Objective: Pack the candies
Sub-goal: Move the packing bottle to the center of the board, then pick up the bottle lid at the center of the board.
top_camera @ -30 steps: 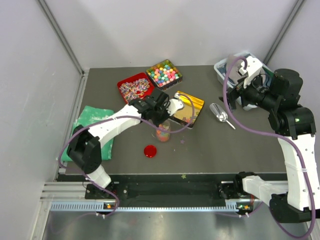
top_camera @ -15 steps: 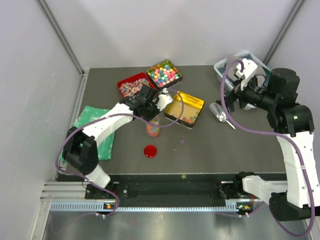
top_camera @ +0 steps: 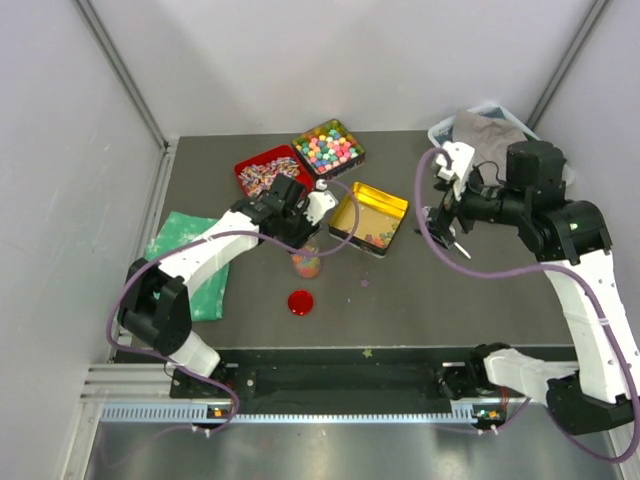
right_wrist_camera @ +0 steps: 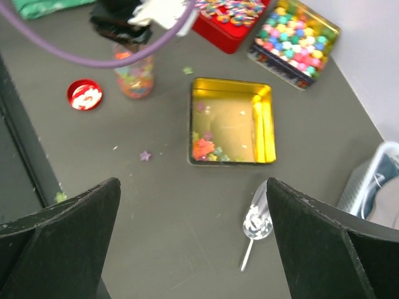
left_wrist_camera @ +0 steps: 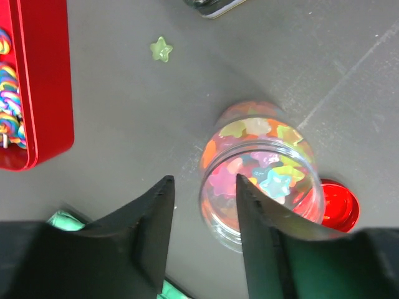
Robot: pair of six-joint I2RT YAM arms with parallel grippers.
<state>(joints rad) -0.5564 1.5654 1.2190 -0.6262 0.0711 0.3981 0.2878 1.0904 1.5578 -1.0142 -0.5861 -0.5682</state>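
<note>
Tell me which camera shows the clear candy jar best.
Left wrist: the clear jar is close up, mouth open, star-shaped candies visible inside. Top external shows it small, right at the left gripper; right wrist shows it small and distant, side-on.

Left pincer wider (jar released)

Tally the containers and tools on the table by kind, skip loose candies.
Tins: 3 (red tin, patterned tin, gold tin)
Jar: 1
Lid: 1
Scoop: 1
Cloth: 1
Bin: 1
Total: 8
</note>
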